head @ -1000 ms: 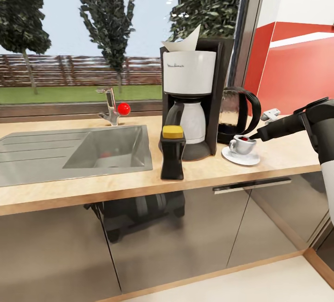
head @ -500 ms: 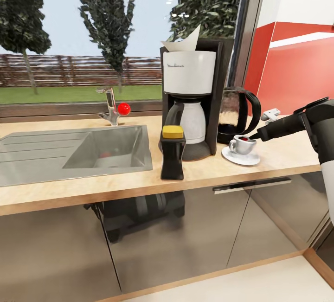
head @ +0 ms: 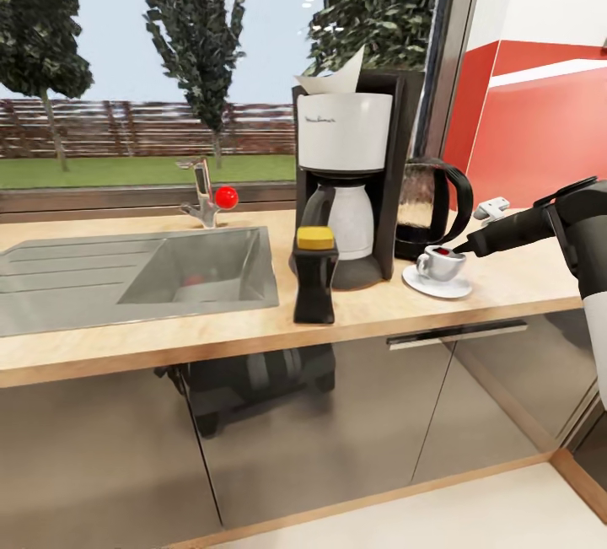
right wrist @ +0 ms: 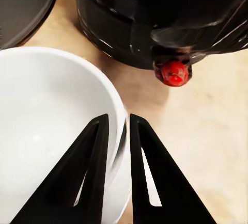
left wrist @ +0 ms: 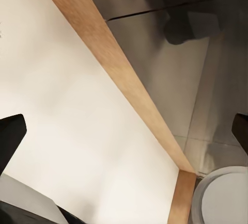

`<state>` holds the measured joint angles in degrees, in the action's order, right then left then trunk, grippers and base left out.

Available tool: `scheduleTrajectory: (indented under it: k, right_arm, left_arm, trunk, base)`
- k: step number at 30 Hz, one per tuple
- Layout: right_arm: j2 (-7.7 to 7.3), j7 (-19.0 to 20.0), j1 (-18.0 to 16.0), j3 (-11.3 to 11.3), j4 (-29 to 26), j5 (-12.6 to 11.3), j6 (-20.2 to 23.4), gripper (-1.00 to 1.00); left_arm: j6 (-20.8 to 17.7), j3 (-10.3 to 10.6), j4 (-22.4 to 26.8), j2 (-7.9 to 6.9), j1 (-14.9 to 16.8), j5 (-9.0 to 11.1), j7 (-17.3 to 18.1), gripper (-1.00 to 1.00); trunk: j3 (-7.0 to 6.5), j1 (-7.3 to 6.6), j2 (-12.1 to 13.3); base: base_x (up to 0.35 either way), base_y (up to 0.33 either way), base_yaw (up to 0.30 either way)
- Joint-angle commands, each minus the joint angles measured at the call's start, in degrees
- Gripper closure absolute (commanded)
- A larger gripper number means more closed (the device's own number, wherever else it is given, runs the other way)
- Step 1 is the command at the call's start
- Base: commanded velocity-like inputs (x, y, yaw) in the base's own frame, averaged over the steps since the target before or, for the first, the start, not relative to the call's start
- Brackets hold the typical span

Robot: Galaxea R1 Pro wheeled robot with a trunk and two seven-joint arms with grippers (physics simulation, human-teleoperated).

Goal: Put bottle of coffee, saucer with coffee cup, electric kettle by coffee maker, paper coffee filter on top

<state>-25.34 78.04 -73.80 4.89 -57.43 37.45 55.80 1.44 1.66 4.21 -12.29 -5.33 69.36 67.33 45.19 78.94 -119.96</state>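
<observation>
The coffee maker (head: 344,178) stands on the kitchen countertop (head: 211,325), and the white paper coffee filter (head: 333,77) sits on its top. In front of it, slightly left, stands the bottle of coffee (head: 314,275). The electric kettle (head: 426,199) is just right of the machine; its red switch (right wrist: 174,73) faces my right wrist camera. The coffee cup (head: 438,262) rests on the saucer (head: 437,283) in front of the kettle. My right gripper (head: 459,250) (right wrist: 118,118) is shut on the cup's rim (right wrist: 62,131), one finger inside and one outside. My left gripper (left wrist: 124,133) hangs open above the floor.
A steel sink (head: 194,275) with a red-knobbed tap (head: 206,195) lies left of the coffee maker. Dark glossy cabinets with a bar handle (head: 455,334) run below the worktop. A red wall (head: 539,136) bounds the counter on the right.
The whole head picture has shifted very slightly, so the camera moved. My right arm, the cup and the other things stand as before.
</observation>
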Motion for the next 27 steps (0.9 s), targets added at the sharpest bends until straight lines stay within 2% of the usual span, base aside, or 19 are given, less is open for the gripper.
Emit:
scheduleTrajectory:
  k: [1,24,25,27]
  right_arm:
    - [-0.01,0.71,-0.03,0.12,-0.05,0.26,0.79,1.00]
    - [0.00,0.71,-0.03,0.12,-0.19,0.26,0.75,1.00]
    - [0.01,0.71,-0.03,0.12,-0.21,0.26,0.75,-1.00]
    - [0.02,0.71,-0.03,0.12,-0.22,0.26,0.73,-1.00]
  left_arm:
    - [0.15,0.18,0.15,-0.01,-0.03,0.16,0.03,-1.00]
    - [0.13,0.18,0.13,-0.01,-0.03,0.16,0.00,-1.00]
    - [0.12,0.18,0.13,-0.01,-0.03,0.16,0.00,-1.00]
    - [0.12,0.18,0.13,-0.03,-0.03,0.16,0.00,-1.00]
  trunk:
    - [0.06,-0.01,-0.02]
    - [0.06,-0.01,-0.02]
    - [0.06,-0.01,-0.02]
    - [0.06,-0.01,-0.02]
  base:
    - [-0.058,0.048,0.000]
    - [-0.005,0.004,0.000]
    - [0.000,0.000,0.000]
    - [0.000,0.000,0.000]
